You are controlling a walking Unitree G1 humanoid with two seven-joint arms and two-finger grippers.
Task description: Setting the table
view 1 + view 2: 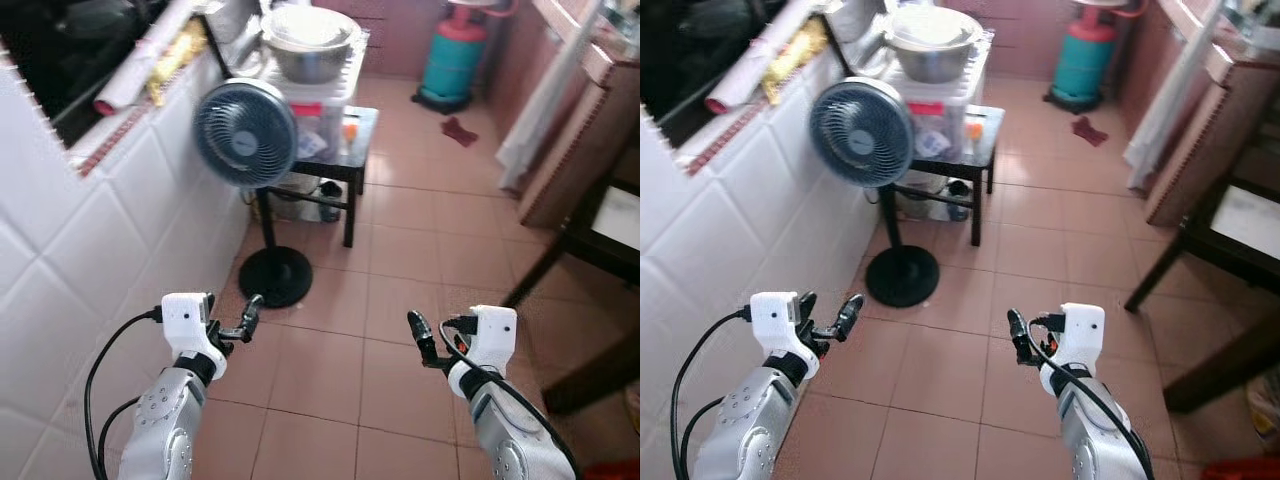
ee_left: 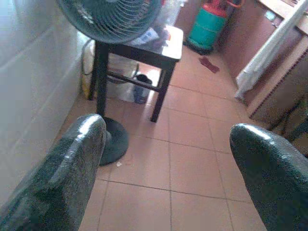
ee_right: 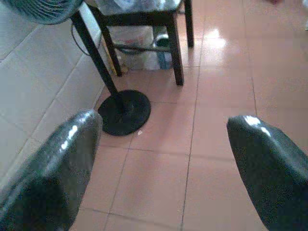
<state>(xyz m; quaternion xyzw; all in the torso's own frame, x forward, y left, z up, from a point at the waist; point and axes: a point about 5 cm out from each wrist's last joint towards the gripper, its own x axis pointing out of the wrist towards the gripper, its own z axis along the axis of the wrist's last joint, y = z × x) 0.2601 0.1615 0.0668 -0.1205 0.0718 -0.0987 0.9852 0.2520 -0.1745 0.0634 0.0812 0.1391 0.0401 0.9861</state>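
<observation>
A: How does the left gripper [image 1: 247, 318] stand?

B: Its fingers are spread wide with nothing between them, above the tiled floor [image 1: 400, 260]. The right gripper [image 1: 418, 335] is the same, parted and empty.

A: What is before them?

B: A standing fan [image 1: 246, 133] close to the white tiled wall [image 1: 60, 290], and behind it a small black table [image 1: 340, 170] carrying a metal bowl [image 1: 310, 40]. Farther back stands a green gas cylinder [image 1: 453, 57].

Tiled floor [image 1: 400, 250] open toward 12 o'clock; pedestal fan [image 1: 246, 133] and black side table [image 1: 340, 165] obstruct 11 o'clock.
</observation>
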